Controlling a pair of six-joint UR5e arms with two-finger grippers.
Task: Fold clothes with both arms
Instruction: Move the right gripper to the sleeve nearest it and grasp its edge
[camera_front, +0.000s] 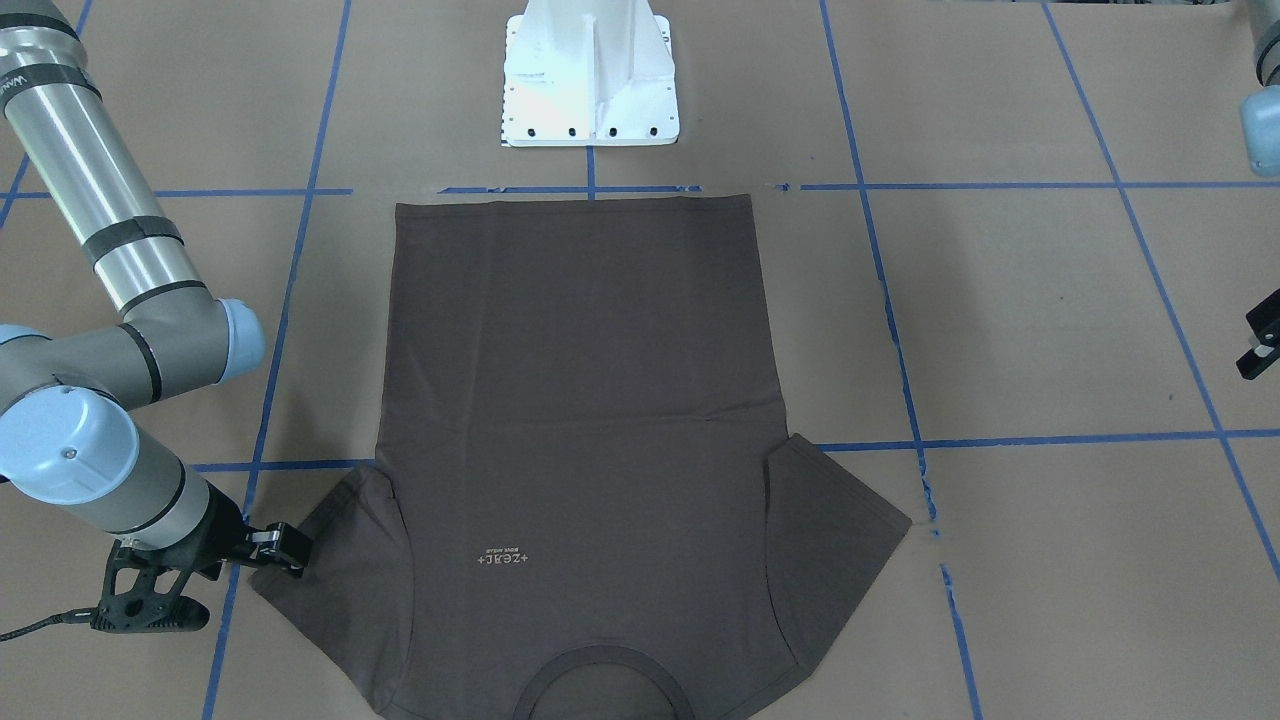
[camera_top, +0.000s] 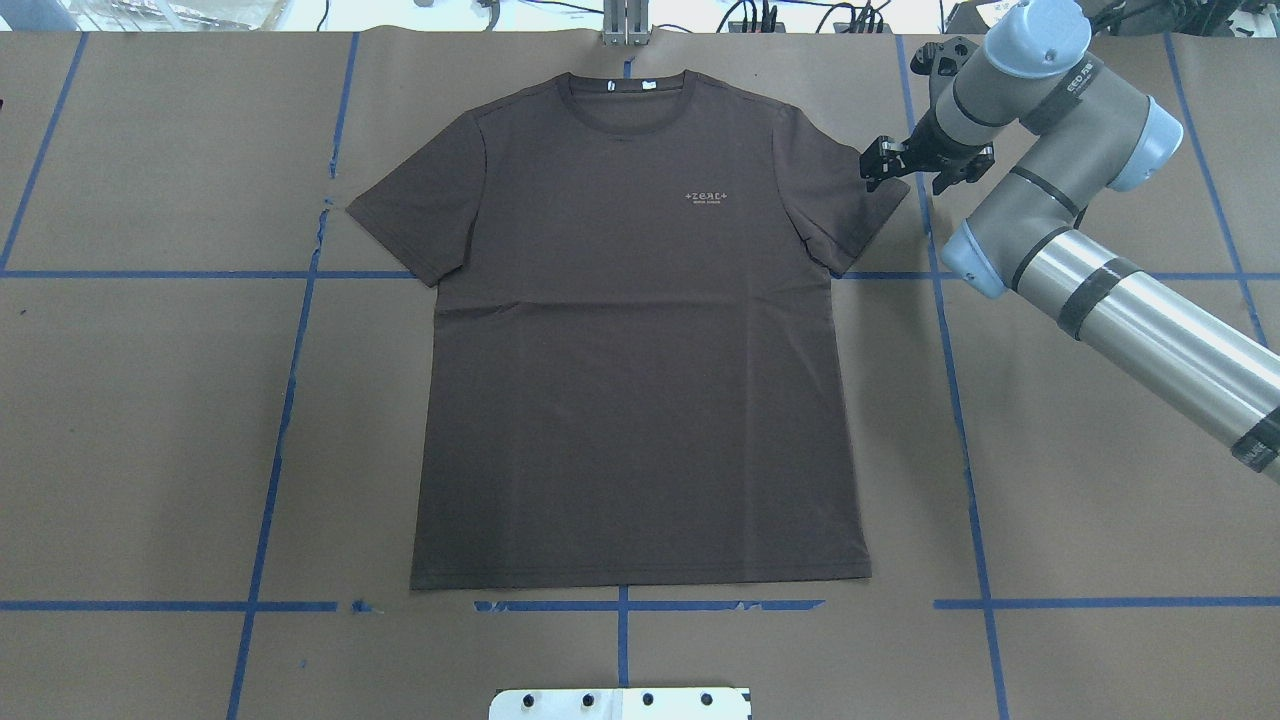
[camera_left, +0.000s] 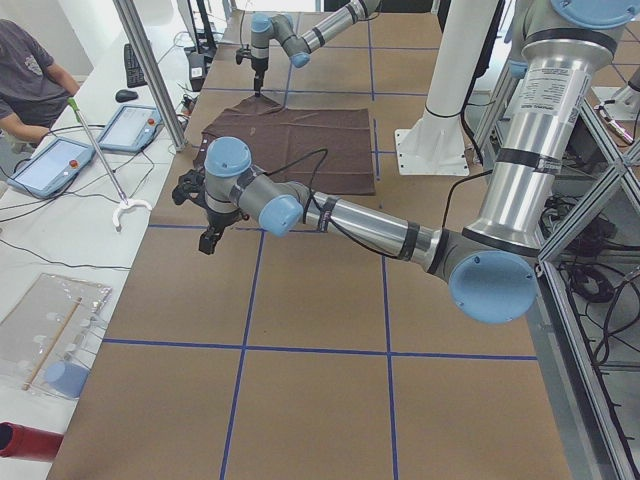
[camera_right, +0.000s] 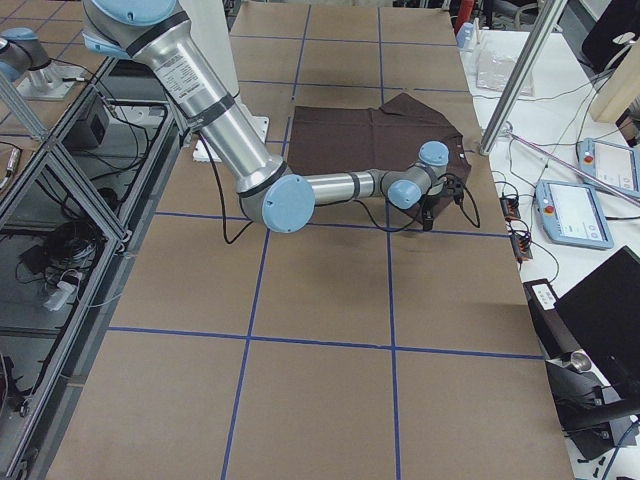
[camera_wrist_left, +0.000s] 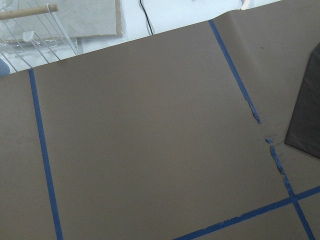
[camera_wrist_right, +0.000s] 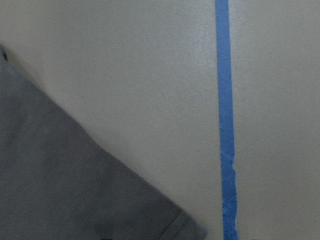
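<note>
Nearest the front-facing camera, at lower left, the right gripper (camera_front: 285, 550) hung at a sleeve tip of the T-shirt (camera_front: 580, 400), jaws spread apart. That shirt lay flat, print up, mid-frame on the bench (camera_front: 1050, 300), with its collar at the bottom edge. At the right edge the left gripper (camera_front: 1262, 340) showed only partly, so the state of its jaws could not be told.

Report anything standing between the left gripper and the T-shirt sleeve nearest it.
Nothing visible does. The left gripper hangs out to the side of the T-shirt; between it and the sleeve lies only bare brown paper crossed by a blue tape line.
</note>
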